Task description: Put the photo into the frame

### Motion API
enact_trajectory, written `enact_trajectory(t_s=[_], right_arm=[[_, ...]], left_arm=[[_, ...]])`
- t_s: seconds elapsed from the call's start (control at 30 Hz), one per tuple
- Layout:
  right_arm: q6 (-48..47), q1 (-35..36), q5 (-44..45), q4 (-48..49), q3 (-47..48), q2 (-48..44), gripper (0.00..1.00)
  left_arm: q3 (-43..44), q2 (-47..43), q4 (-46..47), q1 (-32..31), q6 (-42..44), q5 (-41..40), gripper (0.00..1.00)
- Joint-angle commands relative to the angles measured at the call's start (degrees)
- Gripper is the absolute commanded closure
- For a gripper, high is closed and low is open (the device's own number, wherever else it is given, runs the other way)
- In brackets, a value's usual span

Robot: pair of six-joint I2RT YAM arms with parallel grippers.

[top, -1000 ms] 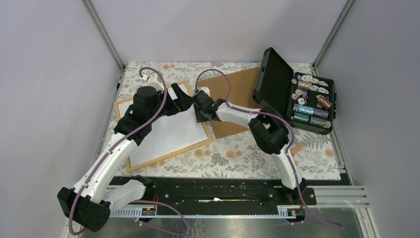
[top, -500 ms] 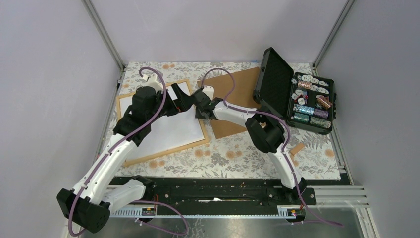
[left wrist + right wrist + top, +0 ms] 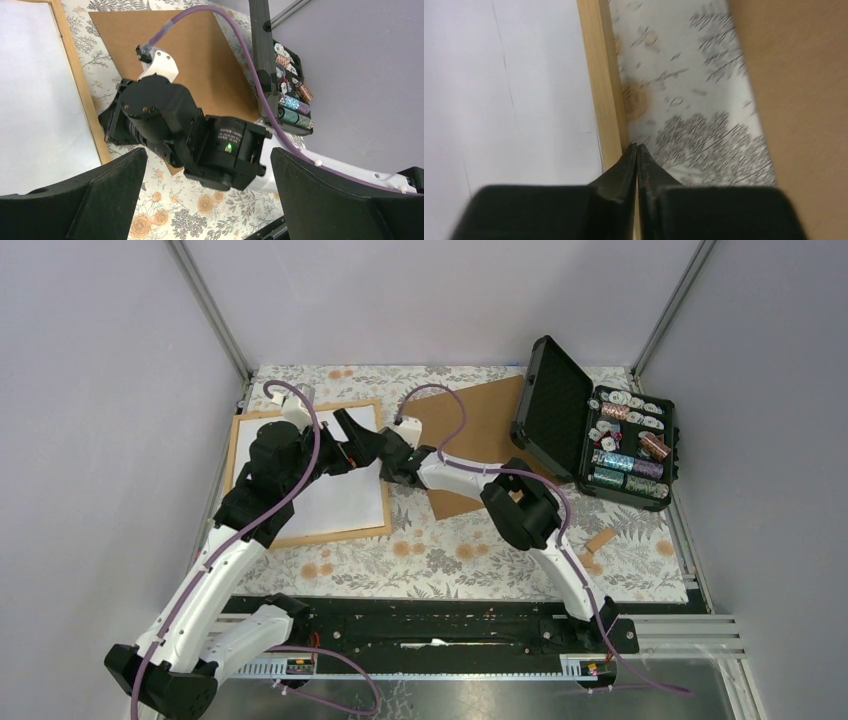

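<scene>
The frame [image 3: 330,536], thin light wood, lies flat at the table's left with a white sheet [image 3: 320,495] filling it. The photo's picture shows in no view. My right gripper [image 3: 385,466] is shut, its tips at the outer side of the frame's right moulding [image 3: 604,75]. In the right wrist view the fingertips [image 3: 636,147] meet with nothing between them. My left gripper [image 3: 357,440] hovers wide open well above the frame's far right corner, facing the right wrist. Its view shows the frame's edge [image 3: 80,90] and the right gripper's body [image 3: 165,120].
A brown backing board [image 3: 480,425] lies right of the frame. An open black case [image 3: 560,415] holding several rolls and chips [image 3: 630,445] stands at the back right. A small brown strip [image 3: 600,540] lies near the right arm. The cloth is floral.
The right gripper shut and slid left against the frame. The frame swung from tilted to square with the table and shifted left. The left arm moved only a little.
</scene>
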Motion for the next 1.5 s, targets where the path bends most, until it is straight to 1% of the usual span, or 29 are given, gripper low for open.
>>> enact_trajectory(t_s=[0.0, 0.03, 0.1, 0.2, 0.23, 0.3, 0.37, 0.47, 0.53, 0.67, 0.73, 0.8, 0.83, 0.9, 0.93, 1.0, 1.03, 1.07, 1.17, 1.23, 1.37, 1.47], right_arm=[[-4.81, 3.16, -5.54, -2.64, -1.52, -2.94, 0.77], [-6.75, 3.17, -4.37, -4.10, -0.69, -4.01, 0.63], [-12.12, 3.05, -2.23, -6.30, -0.94, -7.38, 0.44], [-21.16, 1.93, -0.21, -6.94, -5.57, -13.81, 0.23], [-23.58, 0.19, -0.71, -6.90, -6.72, -15.08, 0.19], [-27.71, -3.12, -1.52, -6.83, -7.34, -15.48, 0.18], [-30.53, -6.41, -2.27, -5.67, -6.27, -13.80, 0.17], [-33.46, -10.51, -2.25, -3.98, -1.46, -9.07, 0.16], [-34.02, -13.23, -2.18, -3.66, 4.85, -4.71, 0.14], [-36.21, -17.23, -5.17, -3.77, 17.82, 5.71, 0.13], [-39.65, -17.84, -5.19, -3.78, 24.82, 10.66, 0.11], [-42.37, -18.14, -4.93, -4.01, 31.25, 15.23, 0.06], [-42.68, -18.32, -5.06, -4.87, 34.04, 16.99, 0.05], [-41.88, -18.47, -5.37, -6.18, 36.31, 17.70, 0.05], [-41.08, -18.45, -6.39, -6.18, 34.61, 16.39, 0.05], [-38.69, -18.15, -7.78, -5.63, 28.28, 12.11, 0.05], [-37.45, -18.03, -8.48, -5.32, 23.53, 9.63, 0.05], [-36.21, -17.87, -9.22, -5.83, 20.81, 7.53, 0.06], [-33.89, -16.67, -10.66, -6.65, 11.90, 1.63, 0.07], [-34.11, -14.95, -9.10, -6.76, 6.45, -2.09, 0.07], [-33.47, -11.99, -8.85, -6.48, -3.23, -8.59, 0.07], [-32.10, -11.58, -10.62, -4.65, -9.80, -12.63, 0.07]], left_arm=[[-0.69, -1.01, 2.10, 0.26, 0.95, -1.76, 0.01], [-0.53, -1.01, 1.98, 0.26, 1.05, -1.93, 0.01], [0.46, -0.86, 0.88, 0.24, 1.38, -2.35, 0.01], [1.38, -1.14, -0.37, 0.24, 2.04, -3.48, 0.01], [1.42, -1.50, -0.37, 0.21, 2.02, -4.05, 0.01], [1.18, -2.15, 0.40, 0.21, 1.54, -4.80, 0.01], [0.75, -2.41, 1.96, 0.26, 0.76, -4.35, 0.01], [0.67, -1.80, 2.67, 0.24, 0.15, -2.28, 0.01], [0.33, -1.44, 2.67, 0.25, 0.05, -0.76, 0.01], [-1.37, -1.40, 3.66, 0.23, -0.56, 0.05, 0.01], [-2.59, -1.13, 5.16, 0.22, -0.96, 0.17, 0.01], [-4.62, -0.34, 8.26, 0.18, -1.27, -0.20, 0.01], [-5.25, 0.49, 9.68, 0.22, -1.34, -0.57, 0.01], [-4.87, 3.65, 10.81, 0.24, -0.65, -2.97, 0.01], [-4.05, 6.04, 11.01, 0.52, -0.20, -4.48, 0.01], [-2.59, 9.75, 13.50, 1.64, 0.16, -6.42, 0.01], [-2.10, 11.72, 15.67, 2.57, -0.15, -6.50, 0.01], [-1.61, 13.80, 18.45, 3.47, -0.52, -6.36, 0.01], [3.39, 21.92, 22.14, 6.50, -2.56, -5.47, 0.01], [6.50, 28.68, 26.52, 6.80, -1.84, -5.54, 0.01], [14.50, 44.54, 33.50, 7.62, 0.77, -1.35, 0.01], [23.69, 55.97, 35.04, 8.22, 1.37, 0.78, 0.01]])
